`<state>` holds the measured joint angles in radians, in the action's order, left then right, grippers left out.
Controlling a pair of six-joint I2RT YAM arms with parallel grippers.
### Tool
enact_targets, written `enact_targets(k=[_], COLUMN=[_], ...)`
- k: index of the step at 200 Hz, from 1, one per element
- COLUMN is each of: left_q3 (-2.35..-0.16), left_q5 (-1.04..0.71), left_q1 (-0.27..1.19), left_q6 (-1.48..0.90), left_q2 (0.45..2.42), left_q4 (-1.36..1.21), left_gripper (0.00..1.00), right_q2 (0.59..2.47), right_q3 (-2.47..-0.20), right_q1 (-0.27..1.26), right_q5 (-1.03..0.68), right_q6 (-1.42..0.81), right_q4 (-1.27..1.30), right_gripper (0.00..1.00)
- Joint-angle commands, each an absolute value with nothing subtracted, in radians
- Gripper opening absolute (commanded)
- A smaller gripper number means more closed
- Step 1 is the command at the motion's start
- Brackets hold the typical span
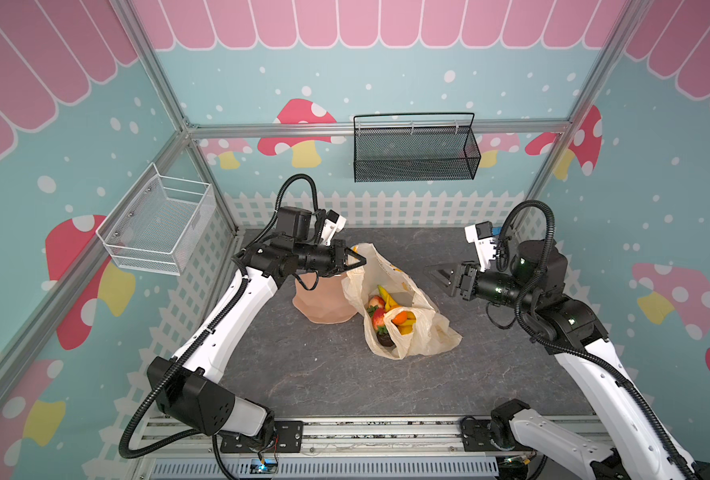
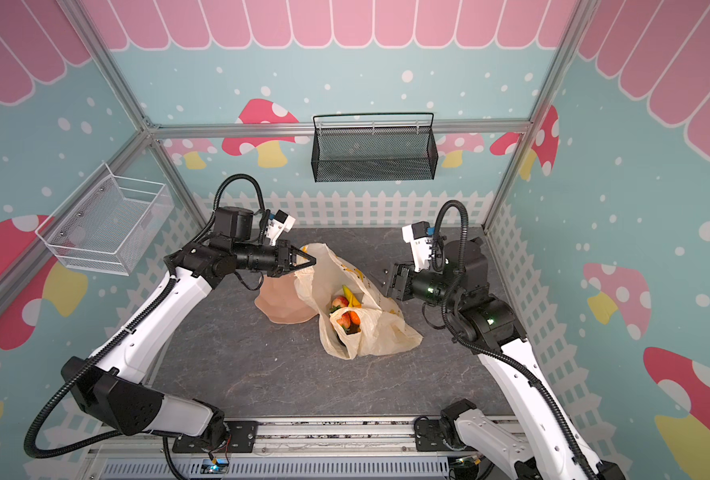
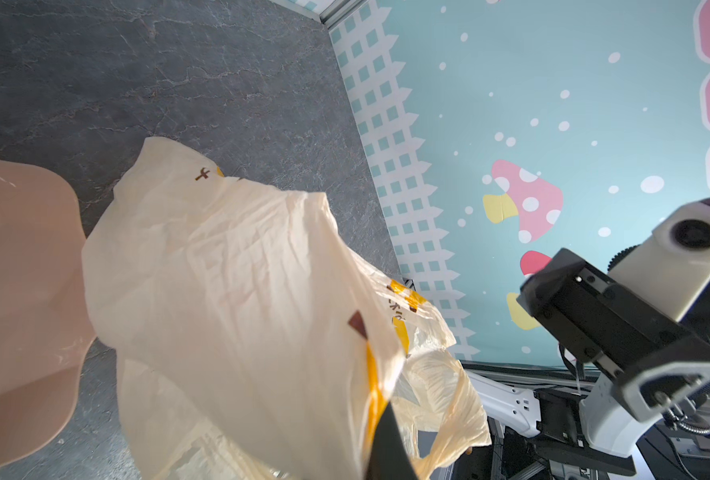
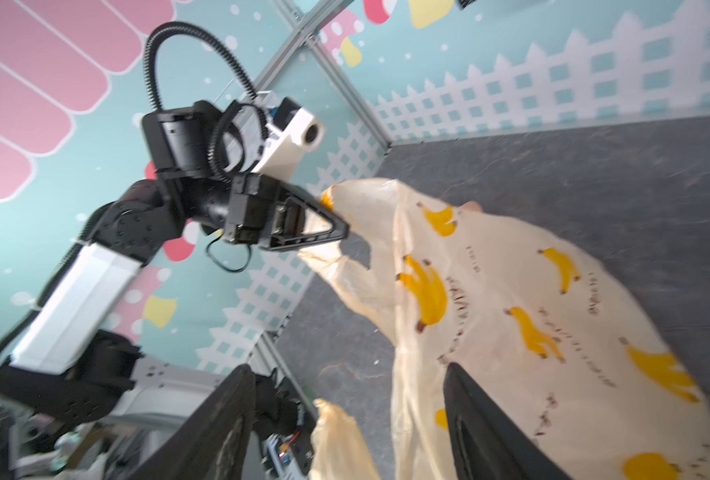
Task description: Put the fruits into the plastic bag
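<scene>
Left jaws pinched shut on the top edge of the plastic bag [image 1: 432,336], right jaws spread just beside it; bag slumped mid-desk [image 1: 303,374], fruits [image 1: 380,311] inside: thin, floppy, slick film, likely light, so grip bunched rim or handle, not the belly.

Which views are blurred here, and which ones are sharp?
Right wrist view: blurred throughout, the plastic bag and table smeared. Left wrist view: bag crisp, right gripper slightly soft. In both top views: sharp, except the right gripper's blurred fingers.
</scene>
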<state>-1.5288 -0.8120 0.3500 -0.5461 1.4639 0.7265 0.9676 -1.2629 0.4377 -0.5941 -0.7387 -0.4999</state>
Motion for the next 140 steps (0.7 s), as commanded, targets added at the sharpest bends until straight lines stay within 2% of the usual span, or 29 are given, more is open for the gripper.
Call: enact_targets(k=[1, 21, 75, 96, 140], left_q3=[-1.517, -1.516, -1.514, -1.508, -1.501], left_q5=[-0.813, -0.811, -0.798, -0.795, -0.796], left_q1=[0.348, 0.349, 0.348, 0.348, 0.347], left_q6=[-0.552, -0.551, -0.552, -0.552, -0.554], left_q2=[1.439, 1.443, 1.437, 1.435, 1.428], left_q4=[0.707, 0.707, 0.707, 0.706, 0.706], left_gripper=[0.0, 0.0, 0.0, 0.0, 0.0], right_q2=[0.94, 0.958, 1.069, 1.114, 1.255], right_q3=[-1.289, -1.311, -1.383, -1.424, -1.515], right_q1=[0.516, 0.62, 0.91, 0.99, 1.114], right_q5=[-0.682, -0.64, -0.372, -0.201, -0.063], right_q6=[-0.878, -0.943, -1.125, -1.207, -1.225], right_q4=[-0.486, -0.497, -0.571, -0.692, -0.84], right_gripper=[0.74, 0.75, 0.73, 0.71, 0.69])
